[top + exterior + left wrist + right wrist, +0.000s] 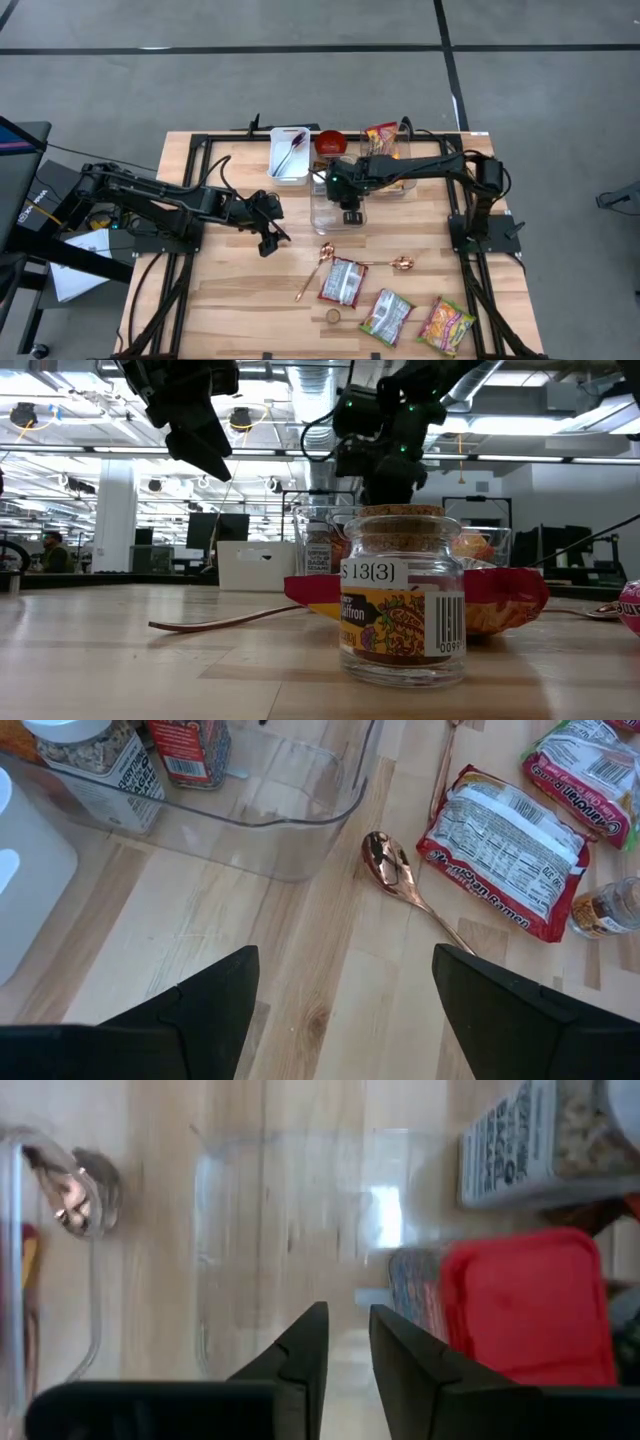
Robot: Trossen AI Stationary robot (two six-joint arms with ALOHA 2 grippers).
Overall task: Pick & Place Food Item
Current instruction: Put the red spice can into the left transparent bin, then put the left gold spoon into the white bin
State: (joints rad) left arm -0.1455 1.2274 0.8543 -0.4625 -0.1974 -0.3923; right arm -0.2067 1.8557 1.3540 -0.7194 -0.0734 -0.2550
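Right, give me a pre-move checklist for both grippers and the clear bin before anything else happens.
1. Right gripper position: over the clear plastic bin at the table's rear. Ok.
2. Right gripper contents: fingers nearly together, most likely something held between them. Ok if an item was meant to be held.
3. Left gripper: open, empty, above bare wood near the copper spoon. Ok.
4. Red-lidded spice jar stands in the bin, beside the right gripper. Ok.
5. Red ramen packet lies on the table in front, outside the bin. Ok for picking.
6. Whether the right fingertips touch the bin floor: no.
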